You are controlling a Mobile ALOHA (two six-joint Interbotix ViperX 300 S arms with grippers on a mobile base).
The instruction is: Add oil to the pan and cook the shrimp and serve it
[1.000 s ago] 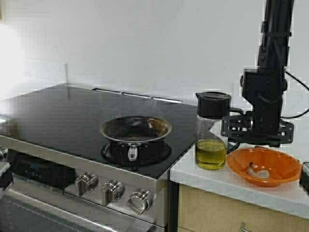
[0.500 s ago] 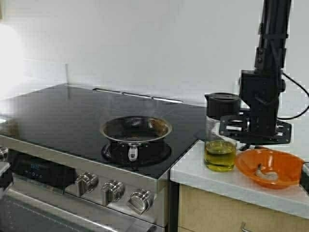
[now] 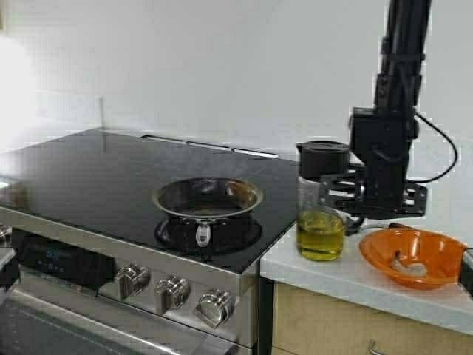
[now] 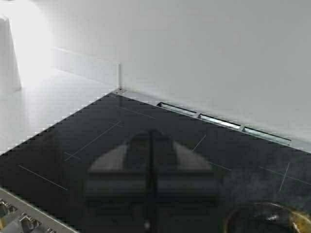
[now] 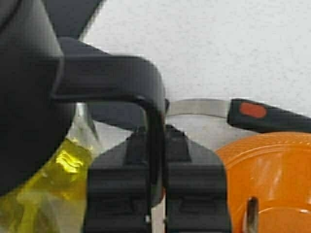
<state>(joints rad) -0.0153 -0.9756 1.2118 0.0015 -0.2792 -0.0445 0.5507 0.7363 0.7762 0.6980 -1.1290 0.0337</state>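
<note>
The right gripper [image 5: 155,194] is closed on the black handle [image 5: 141,97] of the oil [image 3: 320,235] jug, its 2 dark fingers [image 5: 119,194] pinching the thin vertical bar of the handle between them. In the high view the right gripper [image 3: 353,194] sits at the right side of the jug, above the pale countertop [image 3: 332,274] just right of the stove.

The jug looks like rigid clear glass or plastic, tall and narrow, with a black lid [image 3: 322,158] and yellow-green liquid filling only its lower part. I judge it moderately heavy and bottom-weighted, so it should hang steady from the handle, though the smooth narrow bar could pivot in the grip when tipped. The handle is the sensible hold; the walls look slick.

Just right of the jug sits an orange bowl [image 3: 384,248], glossy and shallow, holding the shrimp [image 3: 408,265], a small pale curl that looks soft and light. A tool with a dark handle and a red spot [image 5: 265,114] lies beyond the bowl.

Well left, on the glossy black cooktop [image 3: 89,177], stands the pan [image 3: 208,198], round shiny steel with a dark interior and a stubby handle pointing near.

The left gripper [image 4: 151,187] is pressed together over the far left cooktop
</note>
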